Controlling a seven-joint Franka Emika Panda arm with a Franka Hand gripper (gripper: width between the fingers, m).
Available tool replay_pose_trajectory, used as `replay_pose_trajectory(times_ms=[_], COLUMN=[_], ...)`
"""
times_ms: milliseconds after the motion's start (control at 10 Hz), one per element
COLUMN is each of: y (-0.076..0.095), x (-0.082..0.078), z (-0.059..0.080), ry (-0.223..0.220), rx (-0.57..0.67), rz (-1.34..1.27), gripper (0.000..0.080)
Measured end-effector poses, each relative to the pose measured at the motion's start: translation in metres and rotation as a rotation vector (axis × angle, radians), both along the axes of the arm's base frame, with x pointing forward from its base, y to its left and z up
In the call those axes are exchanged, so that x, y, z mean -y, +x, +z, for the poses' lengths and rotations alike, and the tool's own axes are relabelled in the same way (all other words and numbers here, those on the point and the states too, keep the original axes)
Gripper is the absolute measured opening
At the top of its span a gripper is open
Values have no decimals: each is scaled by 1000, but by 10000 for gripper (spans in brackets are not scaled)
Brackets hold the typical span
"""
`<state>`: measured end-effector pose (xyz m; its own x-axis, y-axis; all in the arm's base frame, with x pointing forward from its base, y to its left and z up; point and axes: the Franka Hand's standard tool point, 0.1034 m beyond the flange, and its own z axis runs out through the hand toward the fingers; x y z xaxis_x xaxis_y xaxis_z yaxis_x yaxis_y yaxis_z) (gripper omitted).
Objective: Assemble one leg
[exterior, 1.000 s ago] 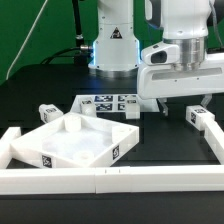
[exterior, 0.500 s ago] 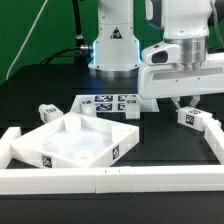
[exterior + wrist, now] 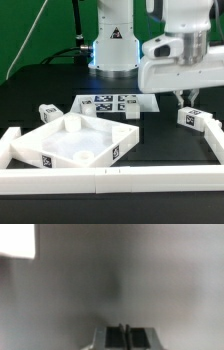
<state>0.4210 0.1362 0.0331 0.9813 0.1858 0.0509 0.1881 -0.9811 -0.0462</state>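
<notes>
Whereas only the exterior view shows the leg, the wrist view shows the jaws pressed together.

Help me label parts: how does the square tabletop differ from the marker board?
The tabletop is thick with a raised rim; the marker board is thin and flat. The marker board carries its tags on top; the tabletop shows tags on its side edges. The tabletop sits turned diagonally; the marker board lies behind it. Both are white, on the black table.
</notes>
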Motion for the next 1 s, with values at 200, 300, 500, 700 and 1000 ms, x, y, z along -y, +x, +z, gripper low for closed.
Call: replay_pose_trajectory(times_ms=[200,300,500,700,1000], y=[19,26,44,43,51], x=[0,0,14,13,13], z=[22,20,12,11,-3], ry=[-4,-4,-6,-6,-11], rx=[50,53,51,49,18], rz=[110,109,97,96,136], gripper=[95,95,450,600,647])
